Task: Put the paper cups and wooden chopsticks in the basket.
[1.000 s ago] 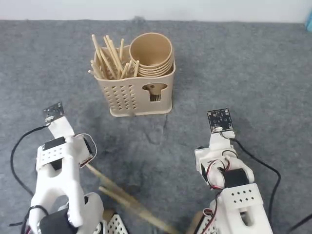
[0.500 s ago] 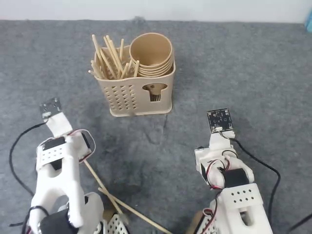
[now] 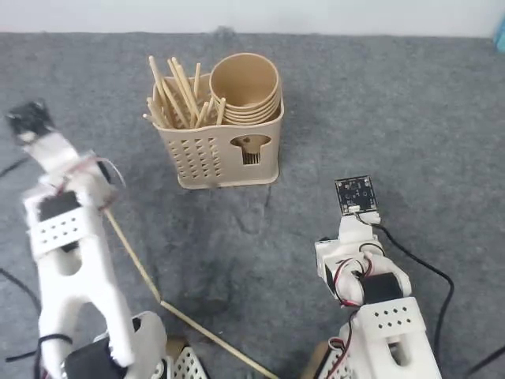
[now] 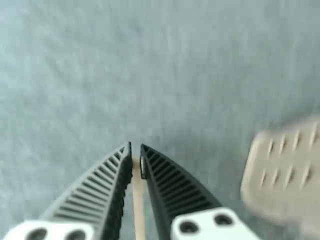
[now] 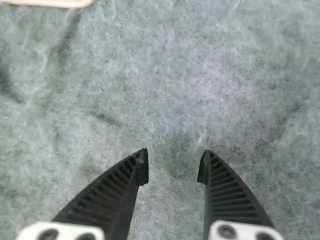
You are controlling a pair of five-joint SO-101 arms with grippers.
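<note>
Holding a chopstick point(image 3: 134, 257) clamped in my left gripper point(image 4: 135, 150); right gripper point(image 5: 172, 167) gapes, idle.
Next I'd carry it to the basket point(image 3: 213, 162), two o'clock from that left gripper.

Held chopstick point(image 4: 136, 200): pale wood, pinched between the left gripper point(image 4: 136, 150) jaws, trailing back at a slant.
Loose chopstick point(image 3: 213, 338): flat, well behind that gripper.
Basket point(image 3: 225, 154): beige, perforated, upright, ahead of it to one side; holds the bundled chopsticks point(image 3: 175, 91) and nested paper cups point(image 3: 246, 83).
</note>
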